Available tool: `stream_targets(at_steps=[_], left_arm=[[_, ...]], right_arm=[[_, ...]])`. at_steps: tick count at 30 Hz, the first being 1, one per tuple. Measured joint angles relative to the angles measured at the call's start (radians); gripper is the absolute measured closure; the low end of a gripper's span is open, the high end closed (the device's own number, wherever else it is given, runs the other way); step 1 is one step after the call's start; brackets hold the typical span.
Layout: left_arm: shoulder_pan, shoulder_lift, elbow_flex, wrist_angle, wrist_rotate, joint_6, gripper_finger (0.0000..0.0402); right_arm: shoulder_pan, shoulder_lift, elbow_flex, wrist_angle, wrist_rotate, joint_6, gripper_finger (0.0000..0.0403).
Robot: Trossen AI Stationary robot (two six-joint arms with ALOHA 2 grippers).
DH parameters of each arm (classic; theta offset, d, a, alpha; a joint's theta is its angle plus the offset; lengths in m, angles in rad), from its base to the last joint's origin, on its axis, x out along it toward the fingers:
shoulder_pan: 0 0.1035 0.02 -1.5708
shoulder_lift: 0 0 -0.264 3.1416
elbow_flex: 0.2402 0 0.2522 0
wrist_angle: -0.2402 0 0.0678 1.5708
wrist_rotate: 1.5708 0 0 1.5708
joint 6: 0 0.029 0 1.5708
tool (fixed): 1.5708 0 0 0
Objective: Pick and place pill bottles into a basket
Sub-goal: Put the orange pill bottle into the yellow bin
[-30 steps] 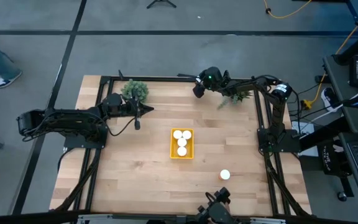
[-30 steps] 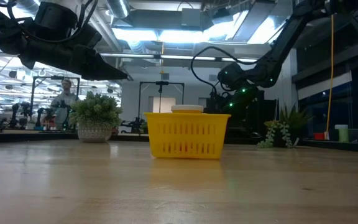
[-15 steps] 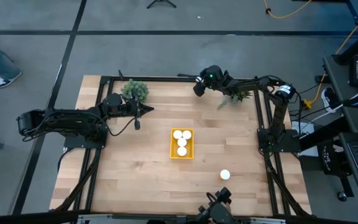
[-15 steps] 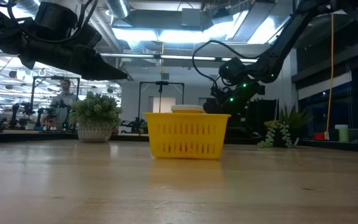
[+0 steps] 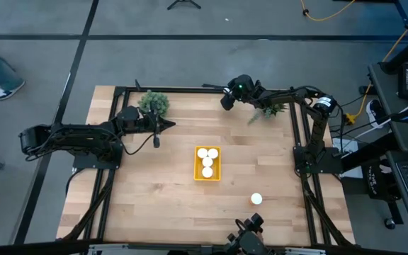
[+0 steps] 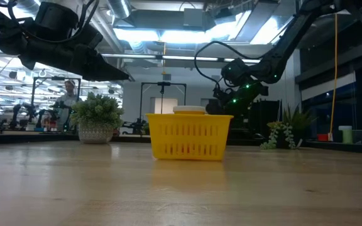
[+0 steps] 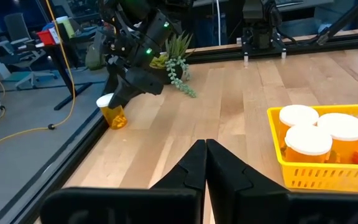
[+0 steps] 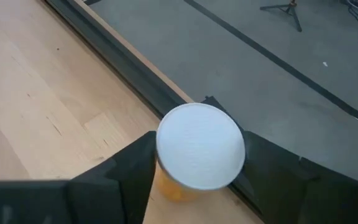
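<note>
A: Your right end effector [image 8: 194,186] straddles a pill bottle [image 8: 199,149] at the table's [image 5: 154,184] edge, top centre of the overhead frame. Fingers aren't clamped yet.

B: Close squarely below the cap, then lift straight up. Versus a second ago?

A: It's narrowing around it. The left end effector [image 7: 205,163] hangs clenched, empty. Four bottles [image 5: 205,161] sit in the basket [image 5: 216,176], one [image 5: 256,199] lower right.

Matt pale wood table [image 5: 154,191]
</note>
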Motion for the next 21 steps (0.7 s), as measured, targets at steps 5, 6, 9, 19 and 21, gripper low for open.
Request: stream_targets(at_steps=[5, 6, 9, 19, 21], left_arm=[[0.000, 0.000, 0.000, 0.000, 0.000, 0.000, 0.0399], [0.000, 0.000, 0.000, 0.000, 0.000, 0.000, 0.0399], [0.000, 0.000, 0.000, 0.000, 0.000, 0.000, 0.0398], [0.000, 0.000, 0.000, 0.000, 0.000, 0.000, 0.0397], [0.000, 0.000, 0.000, 0.000, 0.000, 0.000, 0.0399]], right_arm=[[0.000, 0.000, 0.000, 0.001, -0.002, -0.013, 0.0190], [0.000, 0.000, 0.000, 0.001, -0.002, -0.013, 0.0190], [0.000, 0.000, 0.000, 0.001, -0.002, -0.015, 0.0185], [0.021, -0.007, 0.001, -0.044, 0.006, -0.021, 0.0183], [0.036, -0.015, 0.001, -0.066, 0.010, -0.023, 0.0183]])
